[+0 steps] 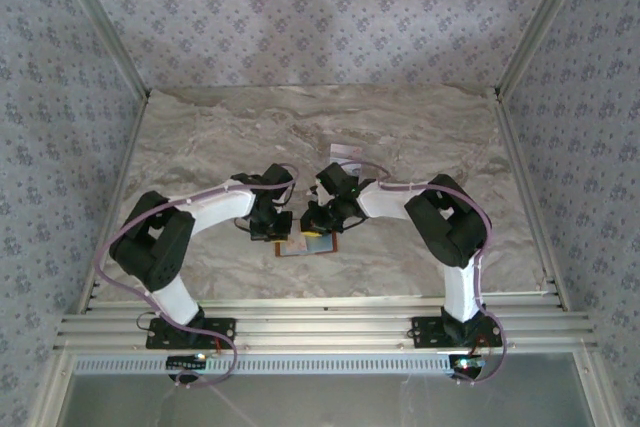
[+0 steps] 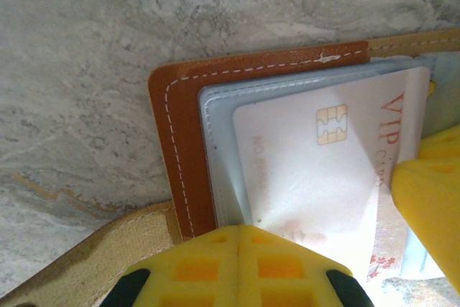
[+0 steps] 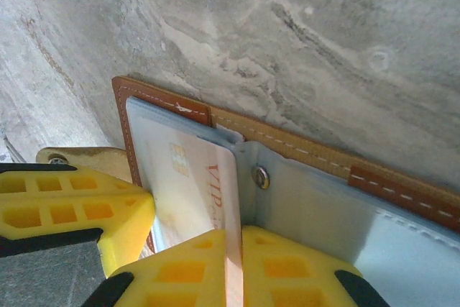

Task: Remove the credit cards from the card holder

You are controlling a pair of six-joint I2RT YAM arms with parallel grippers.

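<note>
While the left gripper (image 2: 237, 242) sits pressed together at the card holder's (image 2: 185, 156) left end, the right gripper (image 3: 233, 249) straddles a credit card (image 3: 198, 192).

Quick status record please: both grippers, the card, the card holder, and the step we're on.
left gripper: fingers together, tips at the card holder's left end; cannot tell if it is pressing down
right gripper: part open around the card's edge
card: white, gold chip, red VIP print, lying over the grey-blue inner face; cannot tell how far out of its slot
card holder: open, flat on the table, brown stitched rim
step: card not yet gripped or clear of the card holder
</note>
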